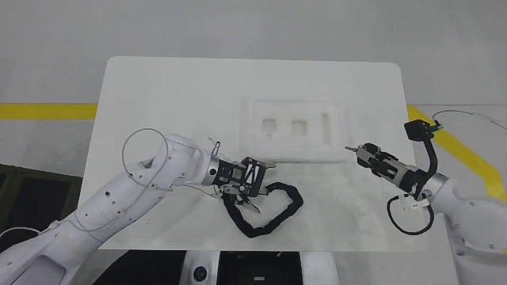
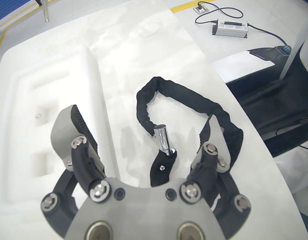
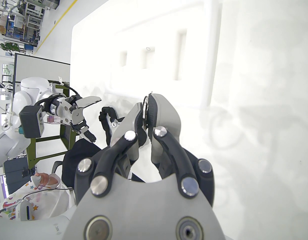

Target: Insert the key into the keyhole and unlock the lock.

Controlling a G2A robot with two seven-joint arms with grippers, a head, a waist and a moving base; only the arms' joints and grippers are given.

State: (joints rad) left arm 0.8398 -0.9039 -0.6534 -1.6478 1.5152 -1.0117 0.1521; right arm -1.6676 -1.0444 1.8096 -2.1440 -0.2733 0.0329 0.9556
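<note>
Black-sleeved, chrome-tipped lock lay by the table's front edge; left gripper gaped open, right gripper pinched the key.

The lock is a chain in a black fabric sleeve, lying in a rough loop near the middle of the table's near edge. Its chrome cylinder sticks out of a riveted black flap, tilted upward, between the left gripper's spread fingers and touching neither. The key, a silver blade on a black head, is pinched in the right gripper, well to the right of the lock, with its blade pointing left.
</note>
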